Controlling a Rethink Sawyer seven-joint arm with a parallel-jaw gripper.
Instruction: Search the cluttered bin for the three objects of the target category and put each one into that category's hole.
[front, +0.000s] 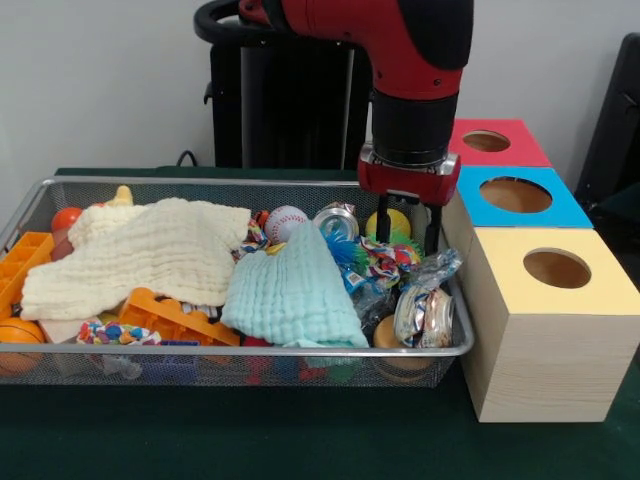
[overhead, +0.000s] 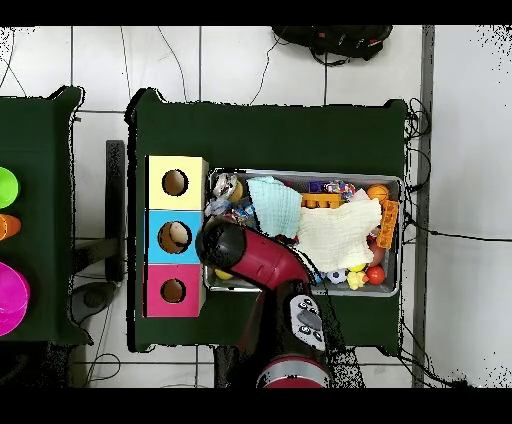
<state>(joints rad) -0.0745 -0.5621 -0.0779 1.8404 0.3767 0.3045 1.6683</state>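
Nearest the camera stands the yellow-topped box (front: 545, 325), in front of and to the right of the pincer (front: 408, 238) in the front view; behind it come the blue-topped box (front: 520, 205) with its hole (front: 515, 194) and the red-topped box (front: 497, 143). The wire basket (front: 250, 350) lies beside these boxes. The pincer hangs inside the basket's right end, its two dark fingers (front: 433, 230) spread apart with a yellow ball (front: 396, 221) showing between them; nothing is visibly gripped. Just in front of the pincer lies a rope bundle (front: 385, 258), partly covered by a crinkly wrapper (front: 430, 272) and crowded by a pale green cloth (front: 293, 290). A second rope bundle (front: 118, 334) sits far to the left of the pincer in the front view, half hidden by an orange plastic piece (front: 178, 318). A cream cloth (front: 150, 255) hides much of the basket's left half. In the overhead view the red arm (overhead: 262, 262) covers the pincer entirely, and something pale shows inside the blue box's hole.
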